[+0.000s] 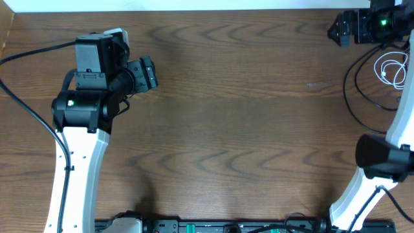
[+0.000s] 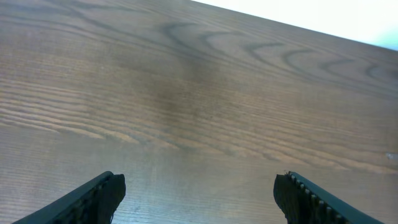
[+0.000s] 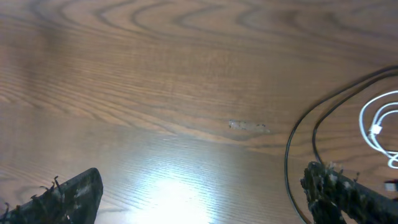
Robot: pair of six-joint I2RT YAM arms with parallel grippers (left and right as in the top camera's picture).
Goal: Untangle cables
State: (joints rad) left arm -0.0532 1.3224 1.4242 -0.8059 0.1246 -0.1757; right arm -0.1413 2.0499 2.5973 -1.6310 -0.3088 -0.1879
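On the table (image 1: 246, 129), my left pincer (image 1: 147, 73) hangs spread and empty toward the far left. My right pincer (image 1: 337, 29) hovers spread over the far right corner, holding nothing. The black cable (image 3: 288, 163) curves just beside the white cable (image 3: 375, 129) near the right edge. I'd pinch the white coil and lift it slowly, watching for snags.

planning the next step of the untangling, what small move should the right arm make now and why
Probably swing the right gripper toward the white cable and lower over it. Its jaws stand open and empty above bare table, while the white cable lies coiled within the curve of the black cable, off to one side. The left gripper is open too but far away.
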